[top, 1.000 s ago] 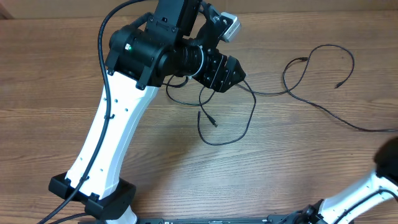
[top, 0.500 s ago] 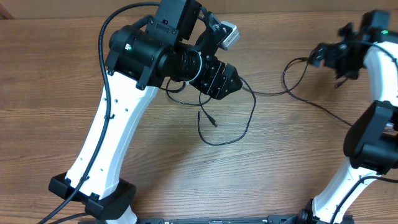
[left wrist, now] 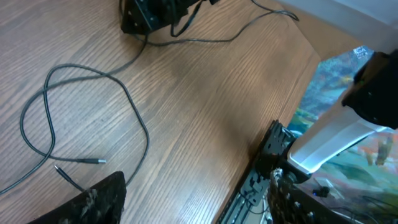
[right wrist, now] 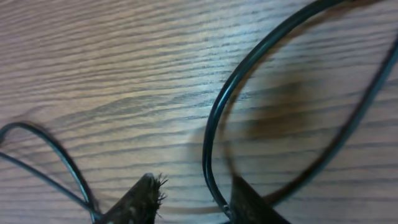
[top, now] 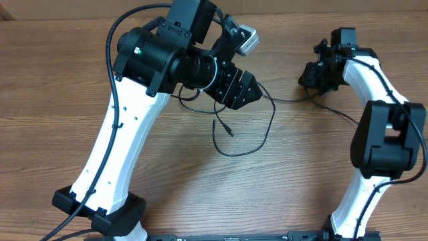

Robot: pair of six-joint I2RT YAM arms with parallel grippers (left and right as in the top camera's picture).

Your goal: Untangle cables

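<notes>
R gripper (right wrist: 196, 193) straddles a cable (right wrist: 211, 130), jaws part-way apart, looks unclamped. Strand could slip free, or a tug knots it tighter. L gripper (top: 246, 89): open, empty; how far open, can't tell.

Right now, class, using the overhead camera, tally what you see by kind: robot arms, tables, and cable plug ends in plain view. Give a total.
Robot arms: 2, left arm and right arm
Tables: 1, wooden table
Cable plug ends in plain view: 1, plug end
Total: 4
</notes>
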